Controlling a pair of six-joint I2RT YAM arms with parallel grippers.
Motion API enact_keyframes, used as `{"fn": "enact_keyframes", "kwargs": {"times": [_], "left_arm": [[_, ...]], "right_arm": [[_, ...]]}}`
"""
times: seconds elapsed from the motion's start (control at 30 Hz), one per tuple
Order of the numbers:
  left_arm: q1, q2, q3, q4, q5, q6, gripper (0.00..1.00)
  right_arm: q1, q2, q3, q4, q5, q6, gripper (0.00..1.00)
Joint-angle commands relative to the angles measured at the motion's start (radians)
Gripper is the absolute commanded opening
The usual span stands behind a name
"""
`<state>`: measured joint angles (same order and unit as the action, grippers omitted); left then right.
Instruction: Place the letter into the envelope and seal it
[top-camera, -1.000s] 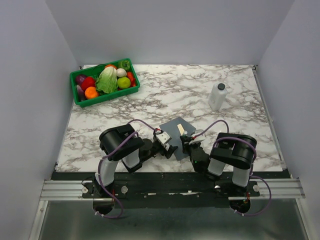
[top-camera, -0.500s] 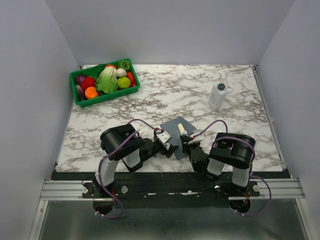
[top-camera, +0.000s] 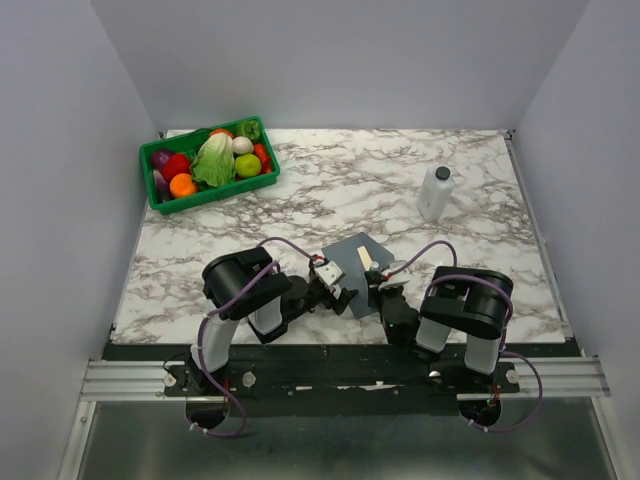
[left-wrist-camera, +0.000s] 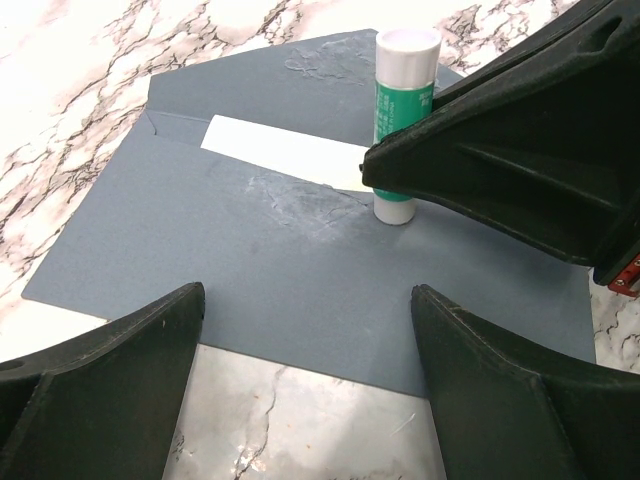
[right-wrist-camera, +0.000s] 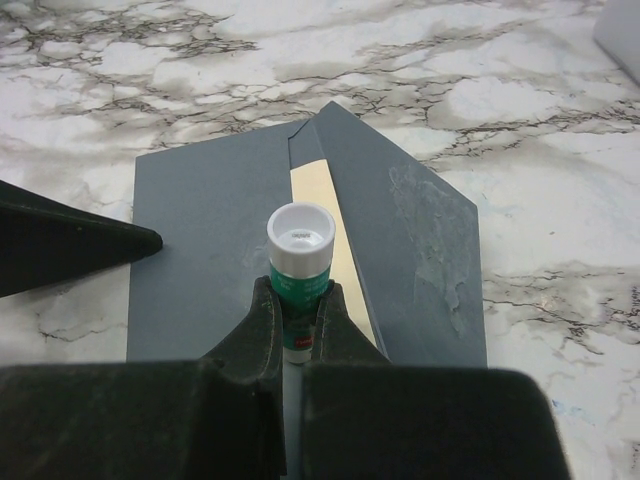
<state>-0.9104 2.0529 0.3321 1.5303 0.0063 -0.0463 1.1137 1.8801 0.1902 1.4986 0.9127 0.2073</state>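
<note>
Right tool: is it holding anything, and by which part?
The right tool pinches the glue stick by its green body, below the white top. Left tool holds nothing.

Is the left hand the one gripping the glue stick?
No, the right hand is clamped on the glue stick, which stands on the envelope, while the left hand is open and empty.

Matt paper envelope (left-wrist-camera: 300, 290) — smooth, marbled table (top-camera: 350, 190)
</note>
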Motion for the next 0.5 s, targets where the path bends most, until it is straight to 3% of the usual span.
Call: {"fn": "enact_keyframes", "kwargs": {"times": [0.0,0.47], "left_arm": [[0.022,0.135,-0.068,0.163,-0.088,0.02,0.92],[0.022,0.133,-0.07,0.162,-0.078,0.02,0.92]], "right_arm": [[-0.003,0.031,-0.012,-0.101,0.089,-0.075,0.01],[-0.003,0.135,0.095,-0.005,0.006,-0.161,0.01]]}}
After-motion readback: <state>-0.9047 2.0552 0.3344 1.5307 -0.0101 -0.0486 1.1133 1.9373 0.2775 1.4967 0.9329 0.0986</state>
